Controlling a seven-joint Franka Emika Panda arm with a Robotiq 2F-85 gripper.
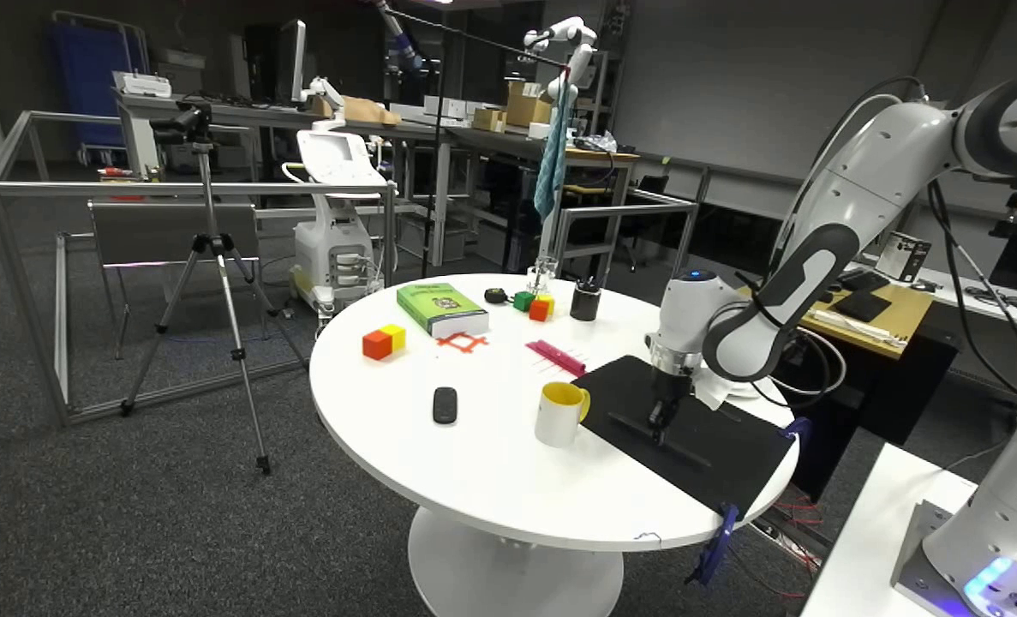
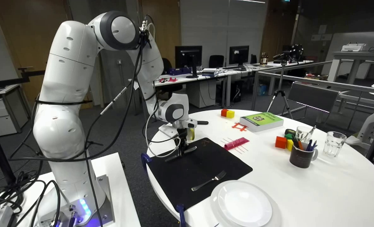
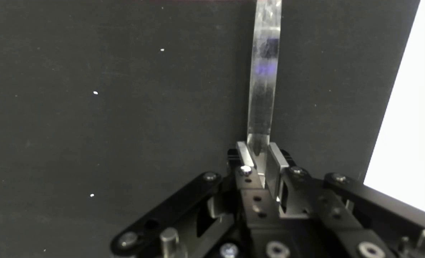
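Note:
In the wrist view my gripper (image 3: 257, 147) straddles a shiny metal knife (image 3: 263, 93), its two flat pads close against the knife's sides. The gap between them is about as wide as the knife, so the gripper looks shut on it. Both exterior views show the gripper (image 1: 659, 433) pointing down at the middle of the knife (image 2: 191, 149). Beneath lies a black mat (image 2: 224, 164); whether the knife touches it I cannot tell. A fork (image 2: 209, 181) rests farther along the mat. Near the mat's edge stands a white mug (image 1: 557, 422) with a yellow inside.
Stacked white plates (image 2: 245, 205) sit beside the mat. Blue clamps (image 1: 715, 548) grip the table edge. Around the round table (image 1: 491, 480) are a black handheld device (image 1: 445, 405), a pink piece (image 1: 559, 358), a green book (image 1: 444, 310), coloured cubes (image 1: 384, 342), a pen mug (image 2: 302, 157) and glasses (image 2: 334, 144).

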